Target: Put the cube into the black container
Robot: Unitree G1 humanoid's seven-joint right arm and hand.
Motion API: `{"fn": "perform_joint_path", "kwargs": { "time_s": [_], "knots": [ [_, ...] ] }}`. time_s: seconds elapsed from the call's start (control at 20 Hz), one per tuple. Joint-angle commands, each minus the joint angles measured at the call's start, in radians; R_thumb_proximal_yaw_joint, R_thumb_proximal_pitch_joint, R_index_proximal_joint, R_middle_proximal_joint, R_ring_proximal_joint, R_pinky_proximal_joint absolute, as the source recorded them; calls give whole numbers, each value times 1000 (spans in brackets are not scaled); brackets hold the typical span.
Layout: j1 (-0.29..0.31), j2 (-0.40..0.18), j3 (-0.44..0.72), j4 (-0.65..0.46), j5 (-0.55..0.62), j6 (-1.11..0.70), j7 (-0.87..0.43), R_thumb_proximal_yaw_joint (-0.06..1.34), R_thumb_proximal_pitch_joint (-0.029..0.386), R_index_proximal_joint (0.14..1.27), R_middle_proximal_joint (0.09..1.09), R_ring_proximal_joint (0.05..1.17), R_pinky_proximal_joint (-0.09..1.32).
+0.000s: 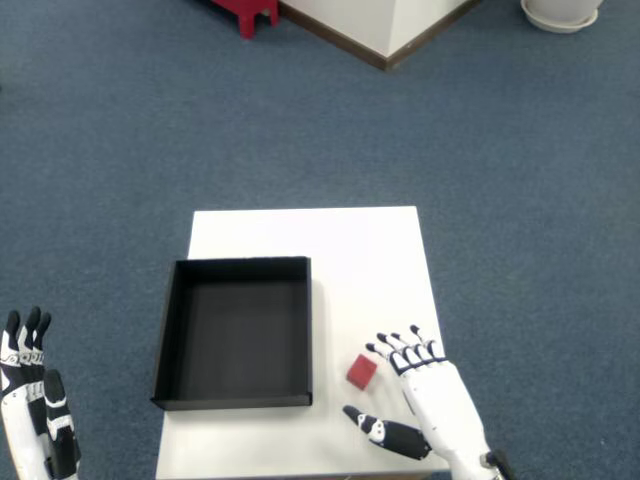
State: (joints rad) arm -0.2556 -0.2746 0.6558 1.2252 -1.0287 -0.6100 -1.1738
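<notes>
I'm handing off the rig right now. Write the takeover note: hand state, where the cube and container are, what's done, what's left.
Right hand: open, fingers spread, holding nothing, just right of the cube and not touching it as far as the head view shows.
Cube: red, on the white table, between the container and the right hand.
Black container: empty, on the table's left half.
Left hand: off the table at lower left, idle.
Done: nothing yet.
Left: grasp the cube, lift it, release it inside the container.
</notes>
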Motion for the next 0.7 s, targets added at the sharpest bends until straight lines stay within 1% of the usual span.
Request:
{"fn": "perform_joint_path", "kwargs": {
  "time_s": [0.05,0.7],
  "knots": [
    [-41,-9,-16,8,14,3,-38,363,-15,353,257,296,145],
    [-102,34,-30,129,30,18,-4,384,-13,351,242,280,127]
  ]
}}
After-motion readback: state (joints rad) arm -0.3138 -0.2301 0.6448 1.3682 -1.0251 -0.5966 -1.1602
